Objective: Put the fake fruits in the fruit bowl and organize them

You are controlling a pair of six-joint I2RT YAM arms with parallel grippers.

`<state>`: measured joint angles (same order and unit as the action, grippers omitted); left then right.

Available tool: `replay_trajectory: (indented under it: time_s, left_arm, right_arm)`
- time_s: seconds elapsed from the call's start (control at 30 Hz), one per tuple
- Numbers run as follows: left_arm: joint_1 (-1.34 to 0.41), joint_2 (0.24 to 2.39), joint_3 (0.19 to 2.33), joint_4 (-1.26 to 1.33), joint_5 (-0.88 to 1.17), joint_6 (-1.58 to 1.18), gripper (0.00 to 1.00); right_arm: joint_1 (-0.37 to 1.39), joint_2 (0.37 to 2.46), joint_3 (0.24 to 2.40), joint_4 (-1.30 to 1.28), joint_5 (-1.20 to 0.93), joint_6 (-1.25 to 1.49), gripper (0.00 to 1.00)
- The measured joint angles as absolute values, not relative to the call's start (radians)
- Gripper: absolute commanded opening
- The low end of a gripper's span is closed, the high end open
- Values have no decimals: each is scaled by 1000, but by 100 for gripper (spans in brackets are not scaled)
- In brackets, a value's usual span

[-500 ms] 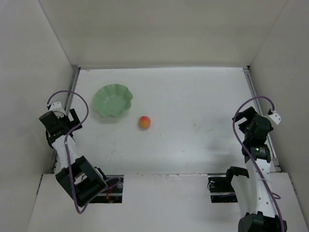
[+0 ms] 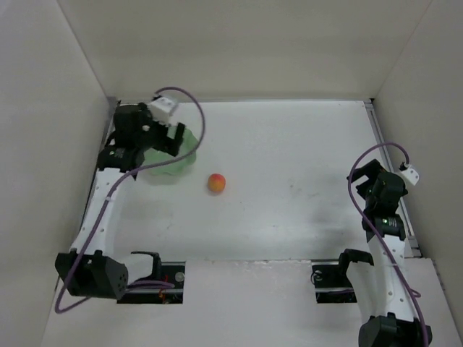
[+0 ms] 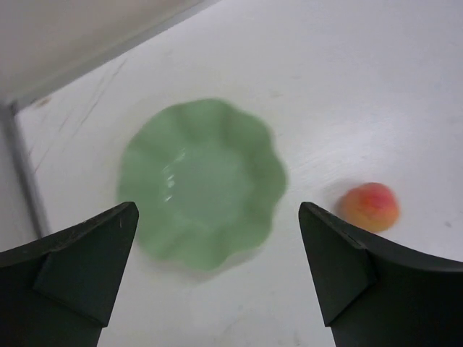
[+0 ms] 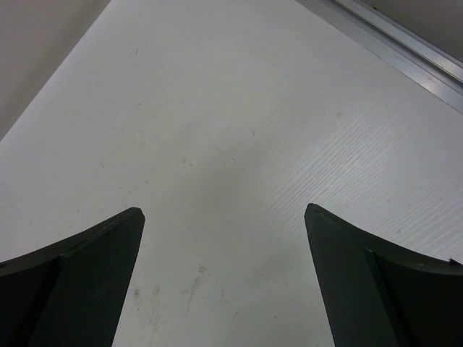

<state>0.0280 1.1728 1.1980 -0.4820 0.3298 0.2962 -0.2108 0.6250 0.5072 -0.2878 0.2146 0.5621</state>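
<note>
Left gripper (image 3: 217,213) hangs wide, empty, above bowl (image 3: 199,181); we reckon a clumsy pinch sends round fruit (image 3: 370,206) rolling off.

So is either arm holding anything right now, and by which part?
Nothing is held. The left jaws hang open above the bowl, the right jaws open over the table; the peach lies free beside the bowl.

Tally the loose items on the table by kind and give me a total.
Peach-like fruit: 1
Mint-green scalloped bowl: 1
Total: 2
</note>
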Motion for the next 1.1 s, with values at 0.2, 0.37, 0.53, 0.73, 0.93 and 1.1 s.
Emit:
replay_trajectory:
  time_s: [0.2,0.37,0.53,0.73,0.93,1.1]
  left_arm:
    - [-437,1349,1244,-585,215,407,97]
    - [-533,1541,1243,-618,184,432,93]
    - [-532,1647,1243,-615,169,431,94]
    - [-533,1686,1240,-593,187,431,92]
    - [-520,1771,1224,-574,188,429,83]
    - [-503,1807,1222,-568,188,410,37]
  right_arm:
    - [-182,623,508,-289,217,559,100]
    - [-124,612,508,-295,241,538,100]
    - [-64,610,514,-310,279,511,100]
    - [-45,616,531,-315,301,493,100]
    - [-45,635,559,-315,308,485,100]
    - [-45,643,565,-315,308,482,100]
